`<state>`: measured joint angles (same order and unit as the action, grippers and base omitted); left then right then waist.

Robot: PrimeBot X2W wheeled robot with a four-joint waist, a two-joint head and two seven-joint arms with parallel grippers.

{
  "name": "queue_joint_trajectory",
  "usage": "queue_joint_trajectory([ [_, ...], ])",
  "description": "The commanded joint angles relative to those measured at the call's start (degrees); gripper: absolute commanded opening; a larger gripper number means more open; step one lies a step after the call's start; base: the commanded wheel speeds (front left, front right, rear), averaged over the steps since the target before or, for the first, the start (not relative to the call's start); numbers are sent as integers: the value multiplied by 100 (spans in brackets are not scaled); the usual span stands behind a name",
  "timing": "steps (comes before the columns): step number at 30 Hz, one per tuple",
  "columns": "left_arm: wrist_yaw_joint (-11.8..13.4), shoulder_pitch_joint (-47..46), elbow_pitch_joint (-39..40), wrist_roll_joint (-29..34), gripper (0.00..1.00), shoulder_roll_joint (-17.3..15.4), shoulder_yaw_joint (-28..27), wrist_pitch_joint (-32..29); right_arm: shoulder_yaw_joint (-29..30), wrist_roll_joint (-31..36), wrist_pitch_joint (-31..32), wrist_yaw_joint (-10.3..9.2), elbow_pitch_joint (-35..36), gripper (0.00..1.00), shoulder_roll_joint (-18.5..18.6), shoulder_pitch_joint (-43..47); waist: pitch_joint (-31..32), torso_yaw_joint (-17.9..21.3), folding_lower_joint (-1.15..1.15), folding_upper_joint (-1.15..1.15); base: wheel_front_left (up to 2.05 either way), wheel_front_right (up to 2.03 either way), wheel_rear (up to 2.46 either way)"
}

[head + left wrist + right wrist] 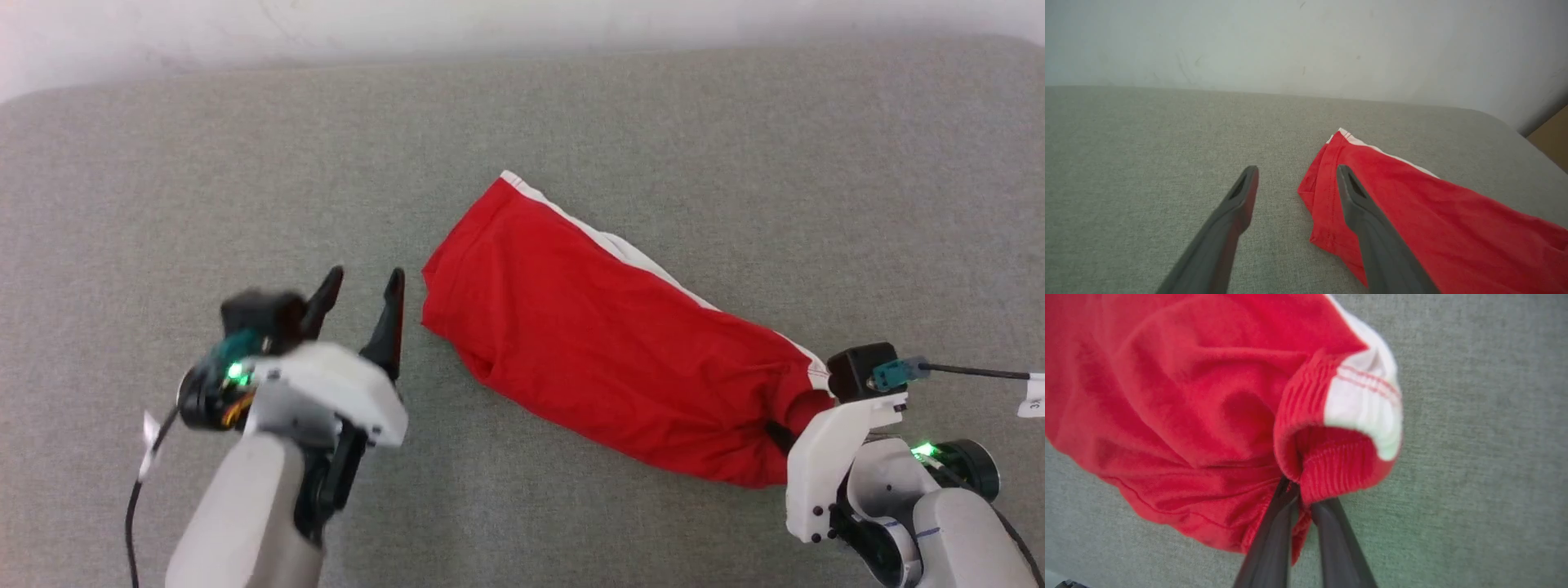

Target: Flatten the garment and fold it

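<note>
- Left claw (365, 276) (1296, 169): released, fingers spread wide. The forearm comes in from the lower left of the head view with the tips pointing away from me.
- It sits just beside the left end of the garment (604, 343). In the left wrist view my right-hand finger (1372, 228) overlaps the red edge. It doesn't touch the cloth, but I can't tell how high it is off the surface.
- Right claw (1300, 498): clenched on the garment. Both fingers are pressed close together with the ribbed red band (1331, 473) pinched between them. In the head view this wrist is at the lower right and the fingers are mostly buried under red cloth.
- Support is a grey fabric surface (245, 163). Its far edge runs along a pale wall (1290, 41), and the left wrist view shows a rounded far-right corner.
- Room to move: a wide stretch of grey lies to the left of the garment and beyond it, with a narrower strip on my near side.
- Garment position: it lies diagonally, from centre-far down to near-right, ending in the right claw.
- Garment look: bright red thin fabric with a white band (620, 245) along the far long edge. It is a long narrow shape, not spread out.
- The left end shows layered edges (1318, 183) with a stitched hem. Soft wrinkles gather towards the gripped end, where a white patch (1363, 404) with red stitch lines meets the ribbing.
</note>
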<state>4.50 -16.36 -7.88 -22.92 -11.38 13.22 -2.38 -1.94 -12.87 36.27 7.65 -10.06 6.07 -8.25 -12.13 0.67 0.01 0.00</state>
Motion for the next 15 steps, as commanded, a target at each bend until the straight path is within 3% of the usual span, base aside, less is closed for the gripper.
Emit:
queue_joint_trajectory([
  [1,-24,-233,-188,-54,100,-11,28,-243,28,-23,10,-16,-13,0,37,-76,-73,67,-1,0,0,0,0],
  [9,-51,-1554,-1665,123,100,-18,601,-2198,-99,-170,-6,-16,153,0,-2,-160,-323,322,-1,0,0,0,0],
  [15,25,-1859,-2224,76,100,-12,763,-3289,-164,-204,-52,-16,186,0,-9,-220,-443,504,-1,0,0,0,0],
])
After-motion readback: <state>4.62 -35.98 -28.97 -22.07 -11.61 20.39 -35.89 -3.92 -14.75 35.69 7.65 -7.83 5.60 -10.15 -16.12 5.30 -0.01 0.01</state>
